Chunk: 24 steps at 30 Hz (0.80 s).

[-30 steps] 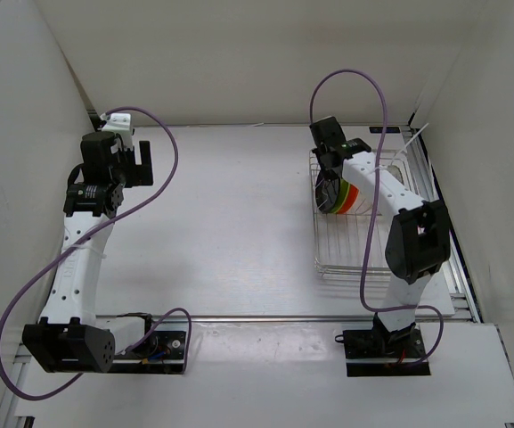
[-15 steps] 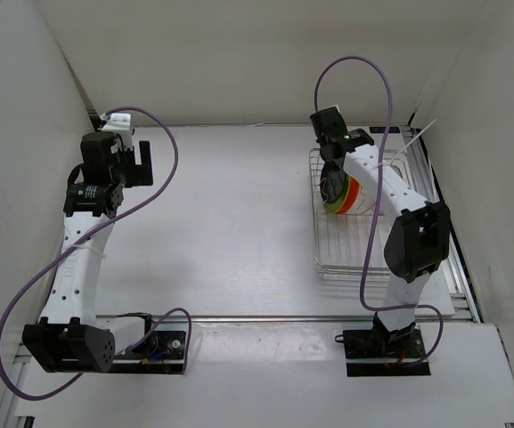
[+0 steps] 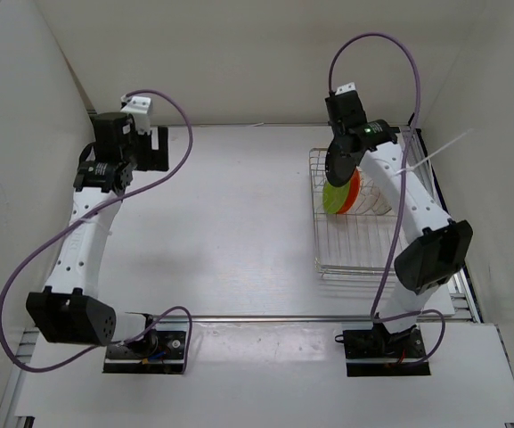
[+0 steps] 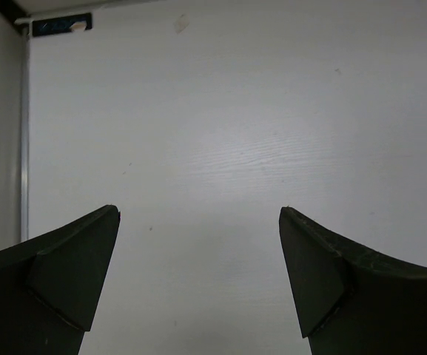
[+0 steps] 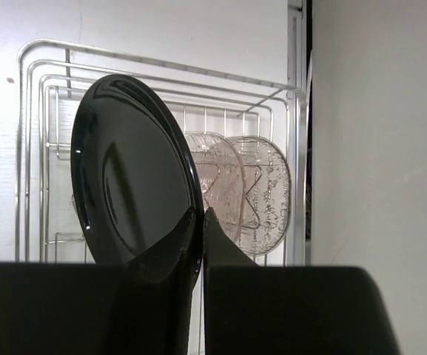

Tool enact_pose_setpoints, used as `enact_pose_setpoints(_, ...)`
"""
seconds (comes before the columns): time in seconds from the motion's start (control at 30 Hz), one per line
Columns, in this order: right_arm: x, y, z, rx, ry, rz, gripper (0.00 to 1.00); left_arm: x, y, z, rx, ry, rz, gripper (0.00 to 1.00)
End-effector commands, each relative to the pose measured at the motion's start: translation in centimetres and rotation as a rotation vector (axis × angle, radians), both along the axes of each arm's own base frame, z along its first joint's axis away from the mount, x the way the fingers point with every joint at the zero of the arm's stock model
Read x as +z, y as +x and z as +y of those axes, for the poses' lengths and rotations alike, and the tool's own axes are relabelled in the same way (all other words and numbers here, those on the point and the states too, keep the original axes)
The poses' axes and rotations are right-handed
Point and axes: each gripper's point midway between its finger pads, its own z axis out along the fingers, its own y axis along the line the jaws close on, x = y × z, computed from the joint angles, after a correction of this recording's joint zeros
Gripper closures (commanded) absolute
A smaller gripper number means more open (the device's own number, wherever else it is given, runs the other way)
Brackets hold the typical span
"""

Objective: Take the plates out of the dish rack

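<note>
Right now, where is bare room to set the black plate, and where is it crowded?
Bare: the table between the left arm and the dish rack, and the rack's near half. Crowded: its far end, where other plates stand by the black plate in the right claw.

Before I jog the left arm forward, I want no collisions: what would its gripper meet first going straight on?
Likely just the table: the left gripper is open and empty, and its wrist view shows only tabletop ahead. Depth is unclear.
</note>
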Motion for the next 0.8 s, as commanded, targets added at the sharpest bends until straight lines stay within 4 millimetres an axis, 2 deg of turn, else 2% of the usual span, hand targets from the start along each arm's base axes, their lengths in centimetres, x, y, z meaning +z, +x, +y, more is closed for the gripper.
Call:
enact_pose_setpoints(0.0,6.7,-0.9,-0.7,-0.001,0.068,-0.164,1.00,3.1,2.0,-4.4,-0.161,-0.058,-0.072,0.00)
enact_pose_setpoints(0.03,7.4,-1.3,-0.6,0.004,0.093,-0.183,1.00,3.1,2.2,-6.3,-0.224,-0.076,-0.067,0.00)
enact_pose_setpoints(0.07,7.7,-1.4,-0.7,0.012,0.110,-0.187,1.00,2.3,2.9,-7.5,-0.255,-0.096,-0.041,0.00)
enact_pose_setpoints(0.1,8.5,-1.9,-0.4,0.029,0.145,-0.203,1.00,3.0,3.1,-8.8,-0.299,-0.111,-0.052,0.00)
enact_pose_setpoints(0.13,8.1,-2.2,0.2,0.060,0.166,-0.189,1.00,3.0,2.9,-11.3,-0.389,-0.156,-0.038,0.00)
enact_pose_setpoints(0.17,7.7,-2.4,1.6,0.143,0.238,-0.159,1.00,2.1,3.3,-12.9,-0.434,-0.184,-0.007,0.00)
enact_pose_setpoints(0.2,7.9,-3.1,2.2,0.201,0.279,-0.149,1.00,2.8,3.2,-14.6,-0.485,-0.223,-0.007,0.00)
enact_pose_setpoints(0.27,6.7,-4.1,4.1,0.336,0.344,-0.085,1.00,2.6,1.9,-19.3,-0.650,-0.299,0.034,0.00)
enact_pose_setpoints(0.3,6.8,-5.5,6.0,0.459,0.417,-0.048,1.00,2.3,1.8,-21.4,-0.719,-0.336,0.068,0.00)
enact_pose_setpoints(0.37,5.9,-6.7,7.1,0.543,0.443,-0.006,1.00,1.9,0.9,-25.0,-0.809,-0.360,0.116,0.00)
enact_pose_setpoints(0.4,6.0,-7.2,7.4,0.575,0.453,-0.003,1.00,0.4,1.3,-26.3,-0.825,-0.377,0.168,0.00)
enact_pose_setpoints(0.43,5.3,-7.5,7.7,0.588,0.465,0.020,1.00,1.7,0.7,-27.7,-0.879,-0.418,0.172,0.00)
enact_pose_setpoints(0.47,5.7,-7.9,8.0,0.608,0.480,0.016,1.00,1.8,0.3,-29.2,-0.917,-0.441,0.187,0.00)
enact_pose_setpoints(0.6,5.4,-8.3,8.0,0.627,0.490,0.027,1.00,2.1,-0.4,-32.9,-1.026,-0.491,0.221,0.00)
enact_pose_setpoints(0.67,5.4,-8.4,8.2,0.636,0.497,0.030,1.00,3.0,-0.8,-33.8,-1.052,-0.490,0.198,0.00)
enact_pose_setpoints(0.73,5.4,-8.4,8.2,0.636,0.497,0.030,1.00,2.5,-0.8,-34.7,-1.073,-0.495,0.213,0.01)
enact_pose_setpoints(0.77,5.8,-8.2,8.1,0.631,0.492,0.017,1.00,2.8,-1.4,-35.1,-1.091,-0.499,0.220,0.01)
